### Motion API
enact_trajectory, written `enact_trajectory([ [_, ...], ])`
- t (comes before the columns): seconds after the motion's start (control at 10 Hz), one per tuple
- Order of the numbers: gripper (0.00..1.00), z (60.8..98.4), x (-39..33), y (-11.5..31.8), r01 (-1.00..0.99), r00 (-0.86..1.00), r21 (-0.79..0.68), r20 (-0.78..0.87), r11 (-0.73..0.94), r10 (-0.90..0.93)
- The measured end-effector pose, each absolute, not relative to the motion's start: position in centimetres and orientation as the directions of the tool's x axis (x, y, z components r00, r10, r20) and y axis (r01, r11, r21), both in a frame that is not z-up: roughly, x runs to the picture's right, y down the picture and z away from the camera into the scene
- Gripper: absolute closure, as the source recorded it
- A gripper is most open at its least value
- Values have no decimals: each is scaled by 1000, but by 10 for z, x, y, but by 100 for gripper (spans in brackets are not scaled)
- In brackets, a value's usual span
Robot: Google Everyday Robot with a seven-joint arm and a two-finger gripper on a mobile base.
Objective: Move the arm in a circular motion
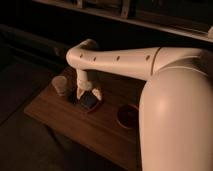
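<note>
Arm (120, 60): spans right to left, elbow bent down.
Gripper (89, 93): above dark object (89, 104) on table (70, 125) (fingers apart).
Cup (60, 86): just left of gripper.
Bowl (129, 116): right, nearer.

The one camera sits high and close behind the arm (120, 60), whose nearest segment fills the lower right of the frame. It looks down and forward across the counter (75, 125). The gripper (88, 95) hangs left of centre, farther off.
</note>
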State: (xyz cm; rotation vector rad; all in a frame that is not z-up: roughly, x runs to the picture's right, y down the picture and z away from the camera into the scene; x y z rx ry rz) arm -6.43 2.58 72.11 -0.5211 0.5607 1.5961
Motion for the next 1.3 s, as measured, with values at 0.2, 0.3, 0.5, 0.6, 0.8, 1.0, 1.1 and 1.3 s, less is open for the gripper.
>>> enact_trajectory([
  [0.2,35,721,-37,15,-986,-168,101,-627,-135,760],
  [0.3,35,721,-21,14,-977,-212,123,-629,-173,748],
  [0.5,35,715,13,18,-955,-295,168,-623,-245,725],
  [0.6,35,711,27,21,-945,-326,187,-618,-269,715],
  [0.8,35,700,61,32,-913,-405,227,-596,-338,693],
  [1.0,35,694,61,41,-910,-412,222,-585,-352,698],
  [1.1,35,694,48,47,-923,-382,206,-590,-325,711],
  [1.3,35,697,18,52,-952,-306,178,-601,-250,738],
])
